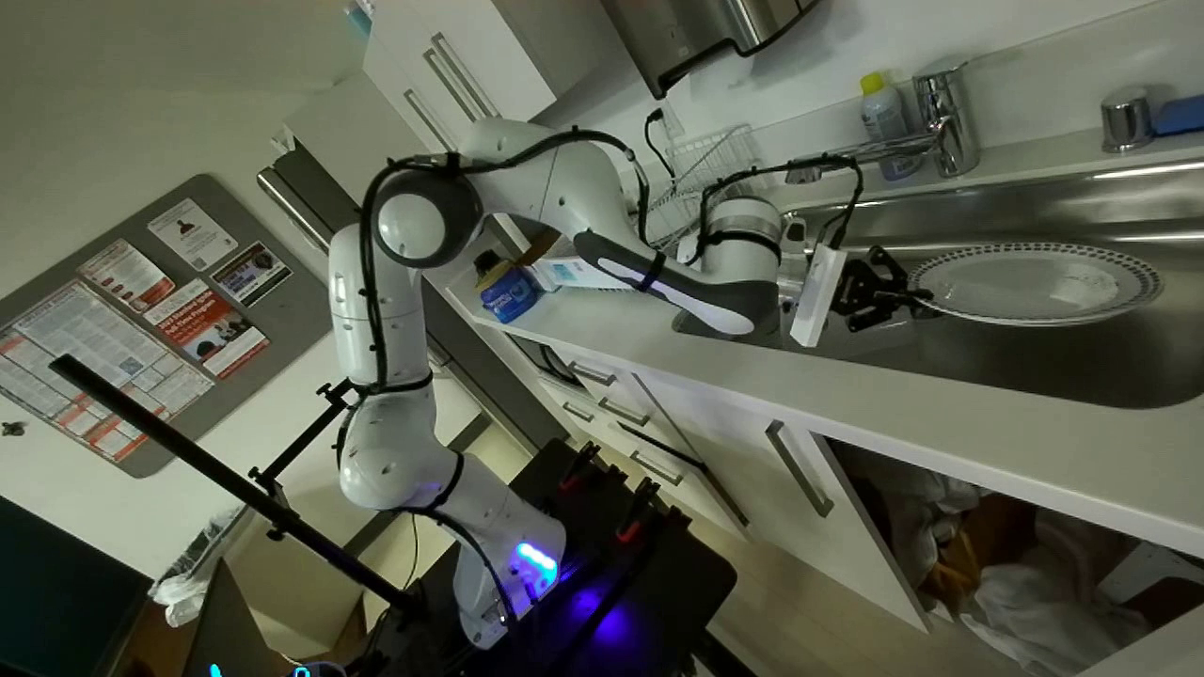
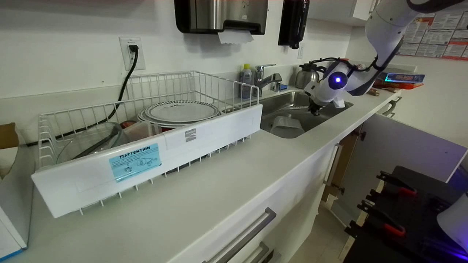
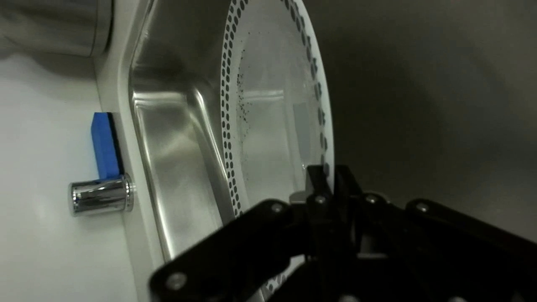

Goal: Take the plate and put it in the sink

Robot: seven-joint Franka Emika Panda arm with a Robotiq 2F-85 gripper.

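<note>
Pale grey-white, with a border of dark dots, the plate (image 1: 1035, 282) is held at one edge by the gripper (image 3: 329, 174); its jaws are clamped narrow on the rim, one on each face, as is seen in the wrist view. The plate is held over the stainless-steel sink (image 1: 1016, 353), within its outline; how high above the bottom cannot be told. Behind the sink, a yellow-capped bottle (image 1: 882, 118) is placed just beside a chrome tap (image 1: 955, 141), and farther along, a chrome cylinder (image 1: 1126, 120) is set next to a blue block (image 1: 1183, 115). In an exterior view, a translucent container (image 2: 287, 126) is seen inside the sink, at the end nearer a white wire rack (image 2: 219, 126). Other plates (image 2: 179, 111) are stacked in the rack, the topmost with a dotted rim, and the rack is set on the white surface (image 2: 175, 208), near a wall outlet (image 2: 126, 59) into which a black plug (image 2: 133, 48) is pushed.
</note>
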